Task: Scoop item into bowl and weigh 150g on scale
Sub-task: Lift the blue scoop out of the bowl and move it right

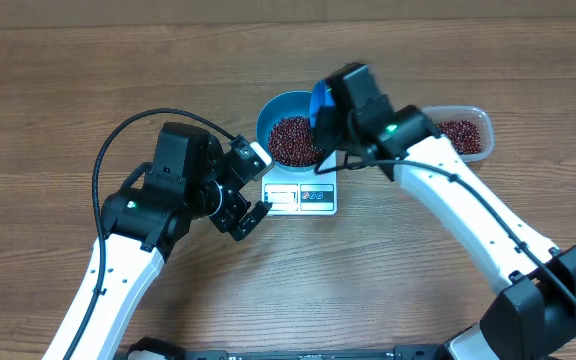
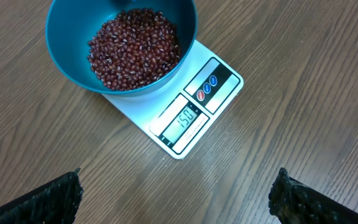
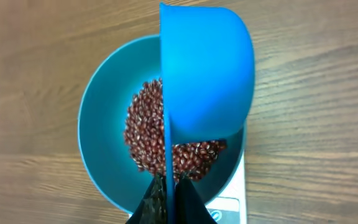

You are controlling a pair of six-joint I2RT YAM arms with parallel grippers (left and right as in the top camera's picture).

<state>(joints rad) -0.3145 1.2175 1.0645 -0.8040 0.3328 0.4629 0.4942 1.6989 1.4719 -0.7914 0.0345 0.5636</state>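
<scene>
Our right tool [image 3: 166, 194] pinches the blue scoop [image 3: 207, 74], tipped on edge above the beans [image 2: 134, 46] in the bowl [image 3: 101, 124] on the scale [image 2: 194, 112]; our left tool [image 2: 176, 194] gapes wide, empty

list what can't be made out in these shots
- Overhead: the display on the scale is too small to read.
- Right wrist: the blue scoop shows only its back, so whether it holds beans is hidden. It also covers part of the beans in the bowl.
- Overhead: the right arm covers one end of the clear tub.
- Left wrist: the bottom edge cuts off the left tool; only its fingertips show.
</scene>
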